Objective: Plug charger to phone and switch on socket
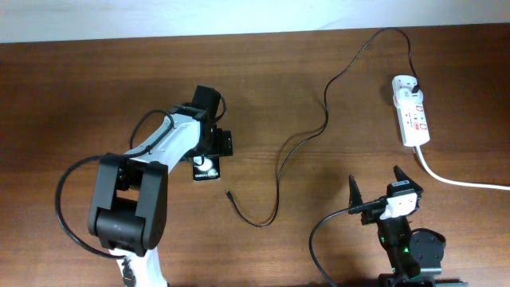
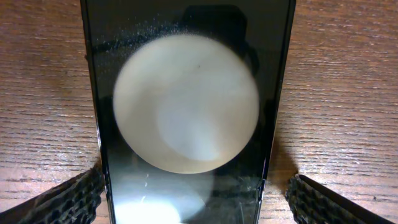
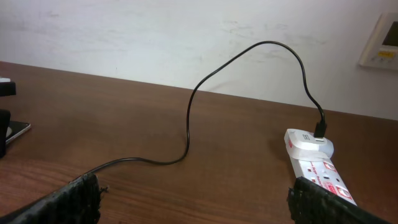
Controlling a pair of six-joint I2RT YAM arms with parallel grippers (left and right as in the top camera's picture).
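The phone (image 1: 208,169) lies flat on the table, its glossy face bearing a large white disc. In the left wrist view it (image 2: 186,81) fills the middle. My left gripper (image 2: 196,186) is open and straddles it, a finger on each side, low over it (image 1: 210,154). The charger cable (image 1: 323,112) runs from the adapter on the socket (image 1: 412,112) in a loop to its free tip (image 1: 228,193), which lies on the table just right of the phone. My right gripper (image 1: 379,190) is open and empty at the front right. Its wrist view shows the cable (image 3: 188,124) and socket (image 3: 314,163) ahead of the jaws (image 3: 193,190).
The socket's thick white cord (image 1: 454,179) runs off the right edge of the table. A white wall (image 3: 155,37) stands behind the table's far edge. The phone's corner (image 3: 15,130) shows at the left of the right wrist view.
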